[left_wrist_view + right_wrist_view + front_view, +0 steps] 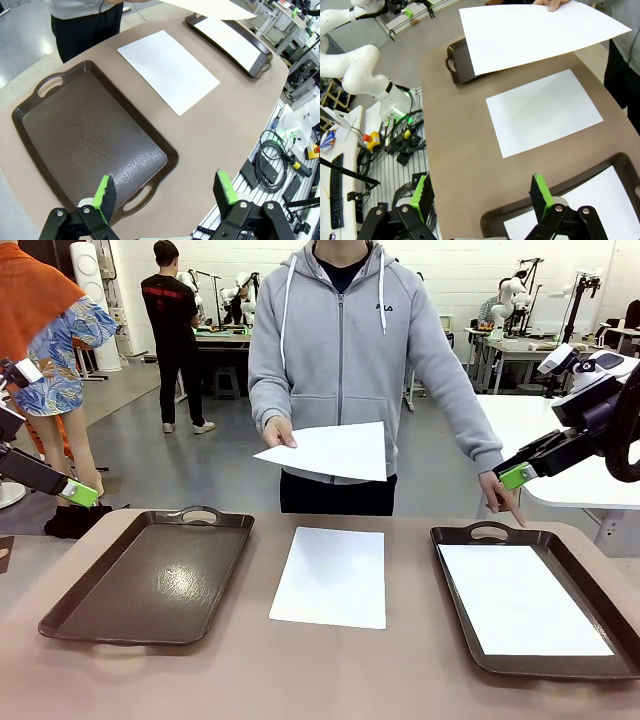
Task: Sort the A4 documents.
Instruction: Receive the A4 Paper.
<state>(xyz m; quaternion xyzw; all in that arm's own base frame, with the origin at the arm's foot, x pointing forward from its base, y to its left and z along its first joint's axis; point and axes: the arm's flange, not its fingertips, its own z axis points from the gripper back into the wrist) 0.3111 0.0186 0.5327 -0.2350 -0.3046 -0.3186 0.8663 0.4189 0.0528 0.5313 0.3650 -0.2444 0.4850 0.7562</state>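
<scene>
One white A4 sheet (330,576) lies flat on the table between two dark brown trays; it also appears as a sheet (168,70) in the left wrist view and a sheet (544,111) in the right wrist view. Another sheet (521,598) rests in the right tray (470,536). The person holds a third sheet (332,451) in one hand above the table's far edge and points at the right tray with the other hand (503,495). My left gripper (165,192) is open above the bare left tray (85,135). My right gripper (479,197) is open above the right tray's near corner.
The left tray (150,575) holds nothing. Cables and equipment (400,140) lie off the table's edge on the robot's side. A second white table (560,440) stands at the right behind my right arm.
</scene>
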